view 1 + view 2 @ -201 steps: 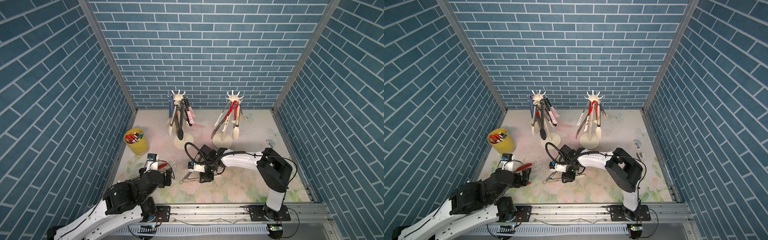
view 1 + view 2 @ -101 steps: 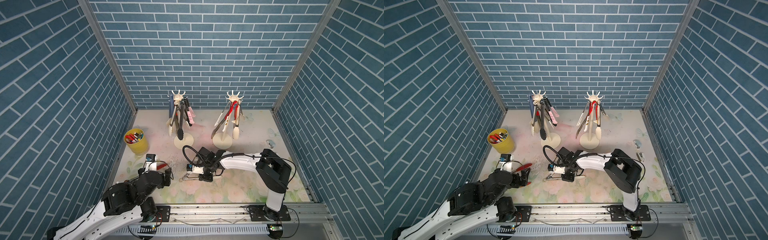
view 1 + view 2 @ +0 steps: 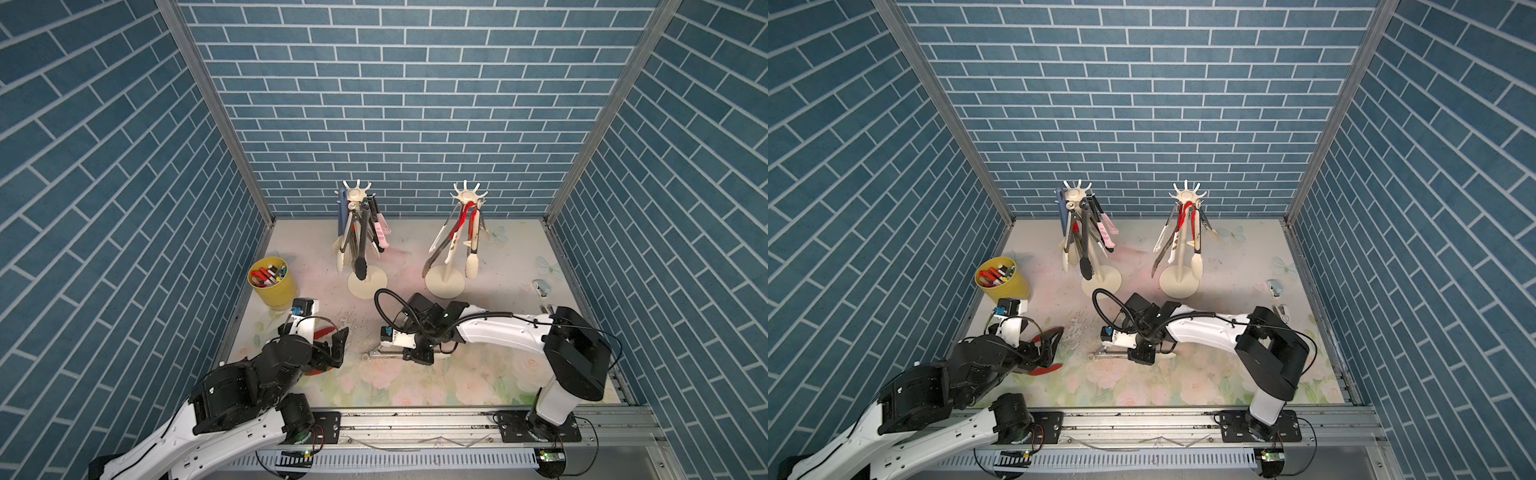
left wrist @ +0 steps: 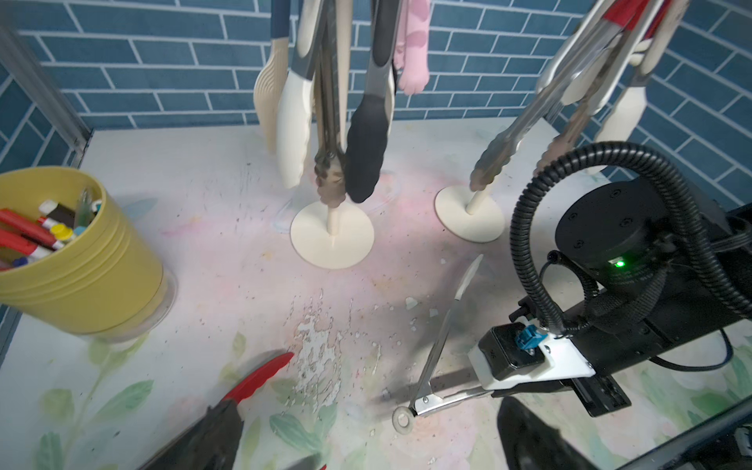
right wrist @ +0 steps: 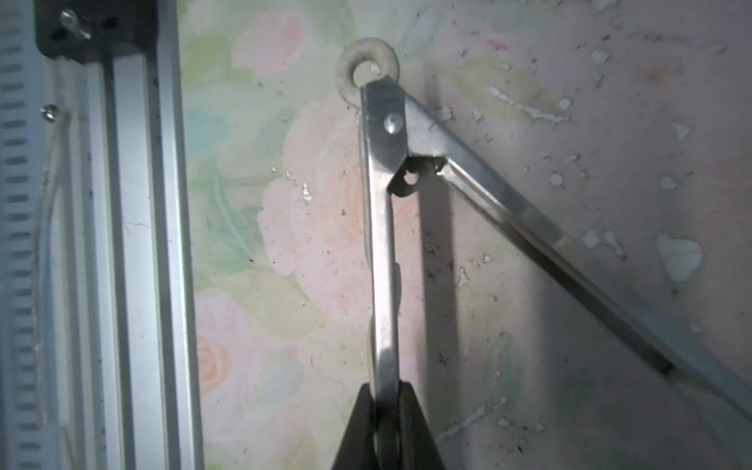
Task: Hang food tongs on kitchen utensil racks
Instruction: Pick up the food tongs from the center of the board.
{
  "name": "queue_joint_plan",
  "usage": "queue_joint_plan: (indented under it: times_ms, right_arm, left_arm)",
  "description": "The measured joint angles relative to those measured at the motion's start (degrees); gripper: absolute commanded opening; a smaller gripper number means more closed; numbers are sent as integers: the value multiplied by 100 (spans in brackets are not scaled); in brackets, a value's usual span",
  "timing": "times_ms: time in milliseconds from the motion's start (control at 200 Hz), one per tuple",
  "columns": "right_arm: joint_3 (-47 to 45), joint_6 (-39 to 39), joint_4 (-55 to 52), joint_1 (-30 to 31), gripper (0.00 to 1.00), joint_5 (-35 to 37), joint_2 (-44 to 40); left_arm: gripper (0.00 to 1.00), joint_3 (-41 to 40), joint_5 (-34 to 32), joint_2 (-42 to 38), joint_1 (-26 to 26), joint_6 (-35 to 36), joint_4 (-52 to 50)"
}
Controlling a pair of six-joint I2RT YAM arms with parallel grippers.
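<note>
Steel food tongs lie spread in a V on the flowered mat, cream ring end toward the left arm. My right gripper is shut on one steel arm of these tongs. My left gripper stands open beside the ring, with red tongs on the mat below its fingers. Red tong tips show along its fingers; they are not held. Two cream kitchen utensil racks stand at the back, each hung with several tongs.
A yellow cup of markers stands at the left wall, close to the left wrist. The racks' round bases sit just behind the right arm. Small objects lie by the right wall. A metal rail runs along the front.
The right gripper's jaws have closed on the steel tongs' arm. The left arm has risen a little.
</note>
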Motion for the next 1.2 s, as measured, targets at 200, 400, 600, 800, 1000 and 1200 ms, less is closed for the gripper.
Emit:
queue_joint_plan:
  times_ms: [200,400,600,800,1000,1200]
  right_arm:
    - [-192,160,-50,-168,0,-37,-1419]
    - [-229,422,-173,-748,0,-28,-2850]
    - [-140,538,-317,-1257,0,-72,-3788]
    - [234,621,-560,-2107,0,-186,-3985]
    - [791,669,-581,-2933,0,-562,-3934]
    - [1292,807,-492,-3860,0,-1237,-3650]
  left_arm:
    - [99,566,509,501,0,761,754]
    - [99,1408,994,1257,13,1231,1217]
    - [97,2055,2050,2144,667,1303,1508]
    - [95,2096,3593,2859,1945,984,2105]
    - [94,2575,4468,3742,2065,925,2555]
    - [92,3206,4951,4387,2146,925,3034]
